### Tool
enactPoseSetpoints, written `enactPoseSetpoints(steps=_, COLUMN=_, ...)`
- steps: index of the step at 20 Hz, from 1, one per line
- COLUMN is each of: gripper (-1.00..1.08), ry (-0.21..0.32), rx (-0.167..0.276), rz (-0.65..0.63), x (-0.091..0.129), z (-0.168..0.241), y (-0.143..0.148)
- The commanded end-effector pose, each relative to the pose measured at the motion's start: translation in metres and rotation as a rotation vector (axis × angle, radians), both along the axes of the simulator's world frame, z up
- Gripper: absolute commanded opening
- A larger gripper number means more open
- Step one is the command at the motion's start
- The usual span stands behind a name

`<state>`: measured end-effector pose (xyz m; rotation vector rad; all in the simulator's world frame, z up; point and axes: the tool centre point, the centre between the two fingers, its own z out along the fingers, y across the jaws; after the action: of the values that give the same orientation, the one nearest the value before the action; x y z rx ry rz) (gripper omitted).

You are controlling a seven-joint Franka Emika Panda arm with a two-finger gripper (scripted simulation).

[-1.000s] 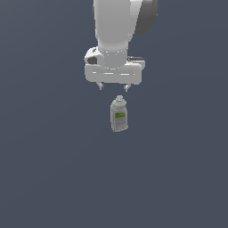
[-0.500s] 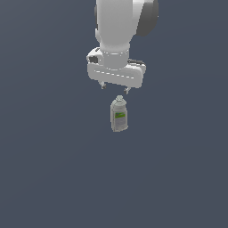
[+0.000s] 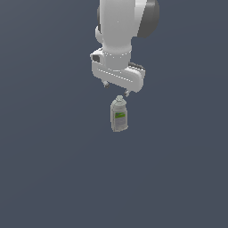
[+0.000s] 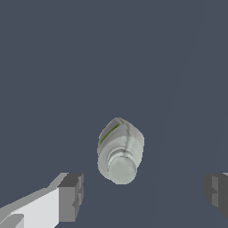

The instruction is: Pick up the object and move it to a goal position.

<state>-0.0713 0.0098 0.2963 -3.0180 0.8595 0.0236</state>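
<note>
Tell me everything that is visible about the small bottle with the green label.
The bottle is small, pale grey-white and flat-sided, with a rounded cap on top and a green-and-white label on its front. It looks like smooth plastic. It stands upright on the dark grey surface, closed and apparently undamaged. The gripper hangs just above its cap, jaws spread wide, and nothing touches the bottle except the surface. In the wrist view the cap lies between the two fingertips.

Rendered simulation scene rather than a furnished room. A uniform dark blue-grey surface (image 3: 53, 169) fills both views without walls, furniture or horizon. The white robot arm (image 3: 119, 31) and the small bottle (image 3: 119, 116) show flat, smooth shading typical of computer-generated models; the setting resembles a bare test environment.
</note>
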Motion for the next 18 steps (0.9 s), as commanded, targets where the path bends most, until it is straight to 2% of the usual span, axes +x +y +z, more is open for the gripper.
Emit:
enactPoseSetpoints(steps=1, gripper=1.0, ry=-0.001, rx=-0.001, rz=-0.062, x=-0.0005, z=-0.0013, y=0.0015)
enactPoseSetpoints(steps=18, gripper=1.0, ry=-0.006, rx=-0.009, rz=-0.47, x=-0.0044, z=-0.0102, y=0.0114)
